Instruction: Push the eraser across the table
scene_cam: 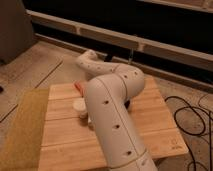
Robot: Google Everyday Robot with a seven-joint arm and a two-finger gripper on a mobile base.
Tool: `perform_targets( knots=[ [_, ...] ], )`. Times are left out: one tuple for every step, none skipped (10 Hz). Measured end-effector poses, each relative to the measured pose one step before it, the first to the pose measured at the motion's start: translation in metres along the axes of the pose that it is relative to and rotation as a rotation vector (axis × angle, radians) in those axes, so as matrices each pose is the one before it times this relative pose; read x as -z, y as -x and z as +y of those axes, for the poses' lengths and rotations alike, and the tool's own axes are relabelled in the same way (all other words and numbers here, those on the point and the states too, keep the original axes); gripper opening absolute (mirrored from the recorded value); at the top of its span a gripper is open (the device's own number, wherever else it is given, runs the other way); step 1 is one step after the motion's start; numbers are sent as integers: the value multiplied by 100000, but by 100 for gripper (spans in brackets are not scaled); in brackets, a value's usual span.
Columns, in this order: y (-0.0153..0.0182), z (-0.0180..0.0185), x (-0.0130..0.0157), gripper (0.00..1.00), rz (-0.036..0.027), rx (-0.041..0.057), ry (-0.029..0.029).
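The robot's gripper is hidden behind its thick white arm (pixel 112 117), low over the light wooden plank table (pixel 155 125); whether it is open or closed cannot be told. A small pale round object (pixel 80 106) and an orange-red piece (pixel 79 87) peek out left of the arm on the tabletop; which is the eraser is unclear. A yellowish-green mat (pixel 22 127) lies along the table's left side, and black cables (pixel 192 117) lie on the floor to the right.

Speckled floor (pixel 35 65), black cables (pixel 192 117), dark wall (pixel 150 22).
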Motion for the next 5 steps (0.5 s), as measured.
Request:
perform_targets(
  knots=[
    [145,6,-341,0,1442,126,-251],
    [186,-263,-597,0,2640,-112,-535],
    [430,-317,-267,0,1413,-263,-352],
    [408,-165,-113,0,296,-96,-101],
    [698,-298,-37,0,-278,1,-346]
  ],
)
